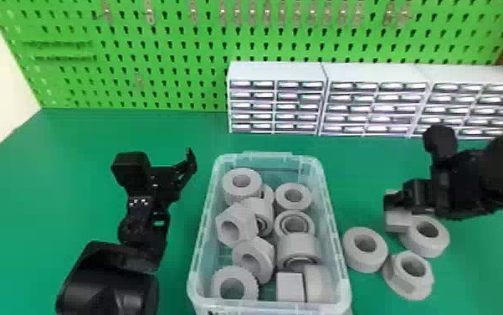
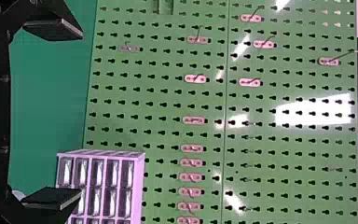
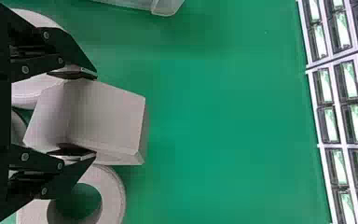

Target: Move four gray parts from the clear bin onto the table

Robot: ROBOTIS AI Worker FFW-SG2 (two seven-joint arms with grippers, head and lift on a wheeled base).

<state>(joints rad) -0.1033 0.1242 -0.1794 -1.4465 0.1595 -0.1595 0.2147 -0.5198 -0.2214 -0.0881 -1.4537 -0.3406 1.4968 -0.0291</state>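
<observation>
Tabletop (image 3: 223, 116), right wrist view: pinched part (image 3: 105, 119)

This looks like a workshop, or a corner fitted out as one: a green pegboard (image 1: 158, 94) dotted with hooks (image 2: 197, 40) stands behind a green table (image 1: 74, 138), and white cabinets (image 1: 277, 72) of small drawers line up side by side before it. Gray parts (image 1: 365, 264), among them nuts and rings, fill a clear bin (image 1: 267, 155) and lie beside it.
</observation>
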